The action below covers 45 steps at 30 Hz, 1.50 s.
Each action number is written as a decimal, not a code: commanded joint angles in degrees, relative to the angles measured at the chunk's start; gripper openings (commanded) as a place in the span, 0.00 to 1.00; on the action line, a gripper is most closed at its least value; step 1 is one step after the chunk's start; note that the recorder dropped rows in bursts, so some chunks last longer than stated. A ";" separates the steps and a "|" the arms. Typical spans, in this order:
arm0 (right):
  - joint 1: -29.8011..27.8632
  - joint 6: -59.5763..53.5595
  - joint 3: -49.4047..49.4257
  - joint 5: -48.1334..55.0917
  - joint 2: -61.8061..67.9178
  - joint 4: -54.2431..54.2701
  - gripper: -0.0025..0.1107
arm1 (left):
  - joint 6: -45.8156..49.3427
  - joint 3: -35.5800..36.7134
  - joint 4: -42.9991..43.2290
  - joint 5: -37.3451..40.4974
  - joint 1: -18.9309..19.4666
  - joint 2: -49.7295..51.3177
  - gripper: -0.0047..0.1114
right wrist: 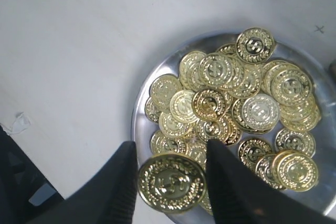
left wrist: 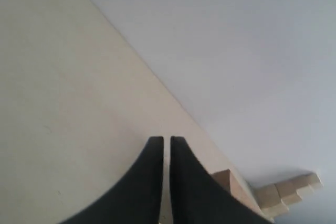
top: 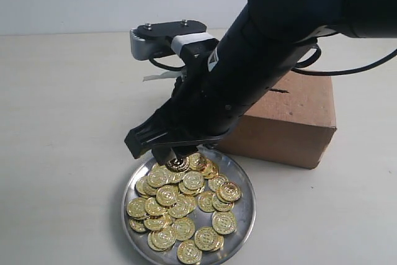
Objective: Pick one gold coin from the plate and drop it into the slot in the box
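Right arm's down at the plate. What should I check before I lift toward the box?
1. Coin gripped: ok. One gold coin sits in the right pincer.
2. Single coin only: ok, going by the right wrist view.
3. Gripped coin clear of the coin pile on the plate: cannot tell.
4. Uncovered slot on top of the box: ok.
5. Clearance from the left pincer: ok. It is closed and empty over bare table, and absent from the exterior view.
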 commanded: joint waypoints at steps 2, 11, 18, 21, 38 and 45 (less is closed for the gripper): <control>0.01 0.19 -0.38 -2.69 -0.62 -0.31 0.28 | 12.69 0.22 -16.17 5.68 0.13 2.29 0.21; 0.01 4.53 -4.91 -6.06 -0.62 -0.21 0.28 | 52.74 -9.24 -32.77 14.44 0.13 15.95 0.40; 0.01 10.19 -11.84 -7.12 -0.62 1.36 0.28 | 77.79 -10.19 -36.77 23.12 0.13 29.84 0.55; 0.01 10.75 -12.30 -10.97 -0.62 4.90 0.28 | 81.04 -10.19 -36.77 24.89 0.13 36.72 0.55; 0.01 20.53 -12.30 -25.59 -0.03 9.98 0.28 | 90.44 -24.30 -36.77 35.25 0.13 50.75 0.55; 0.01 25.60 -12.30 -30.09 -0.03 9.98 0.28 | 88.99 -29.79 -36.77 37.36 -1.16 57.63 0.55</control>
